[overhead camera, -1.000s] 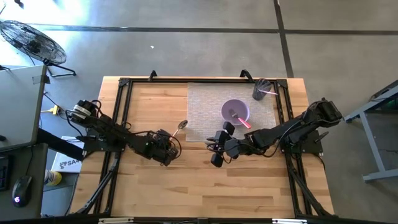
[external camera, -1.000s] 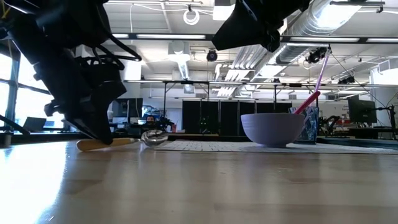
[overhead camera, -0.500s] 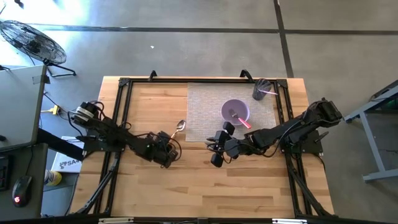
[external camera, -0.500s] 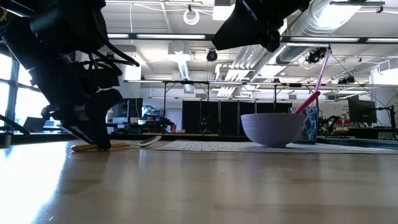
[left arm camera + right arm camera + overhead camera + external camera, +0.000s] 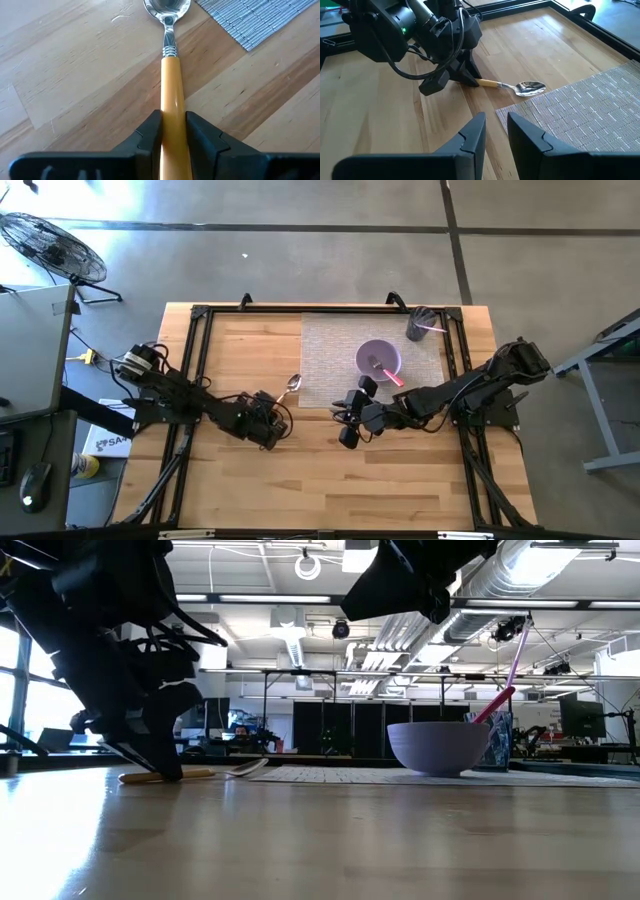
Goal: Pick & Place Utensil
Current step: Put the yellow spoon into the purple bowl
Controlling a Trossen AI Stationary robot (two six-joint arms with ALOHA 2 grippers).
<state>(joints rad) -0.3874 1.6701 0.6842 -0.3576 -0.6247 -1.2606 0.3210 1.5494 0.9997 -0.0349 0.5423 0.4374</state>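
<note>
left hand (image 5: 173, 131) clamped on yellow-handled spoon (image 5: 170, 75), no legible writing

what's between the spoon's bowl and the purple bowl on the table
Only the grey woven placemat: the spoon lies just off its edge and the purple bowl stands on it, clearest in the high view.

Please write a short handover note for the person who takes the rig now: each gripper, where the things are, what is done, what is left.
Left gripper: shut on the yellow-handled metal spoon, gripping the handle; the spoon's bowl lies on the wooden table near the edge of the grey woven placemat.
Right gripper: hovers above the table beside the placemat, holding nothing, fingers slightly apart.
Lilac bowl stands on the placemat with a pink utensil already in it. A dark cup with another pink utensil stands at the placemat's far corner.
Done: spoon grasped.
Left: lift the spoon and place it, probably into the bowl.
</note>
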